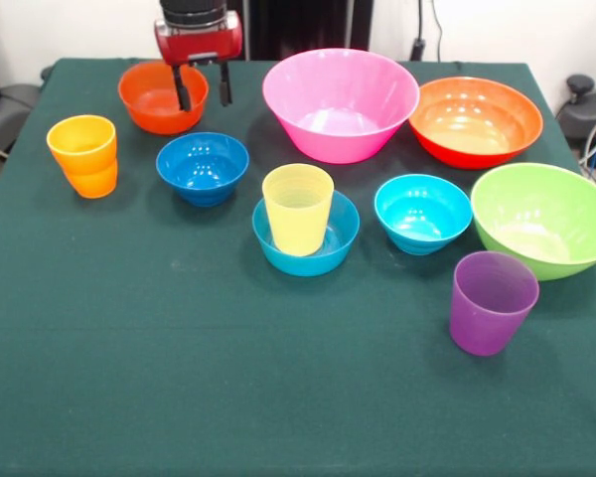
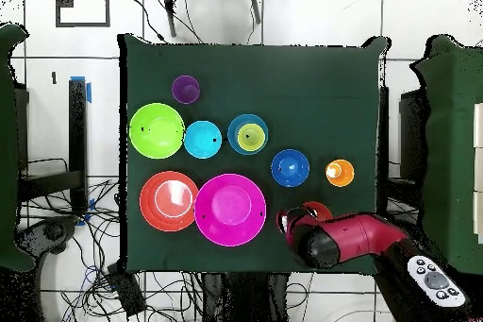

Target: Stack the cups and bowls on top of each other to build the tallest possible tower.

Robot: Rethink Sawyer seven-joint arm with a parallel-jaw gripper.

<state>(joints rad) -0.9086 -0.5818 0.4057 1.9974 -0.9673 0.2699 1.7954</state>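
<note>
My gripper hangs open and empty over the small orange-red bowl at the back left. The arm partly covers that bowl in the overhead view. The tower is the yellow cup standing upright in the mid-blue bowl at mid-table. On its left are a dark blue bowl and an orange cup. To its right are a cyan bowl and a purple cup. The large pink, orange-red and lime green bowls stand apart.
A dark green cloth covers the table; all pieces stand back from its front edge in the front view. Cables and dark furniture surround the table in the overhead view.
</note>
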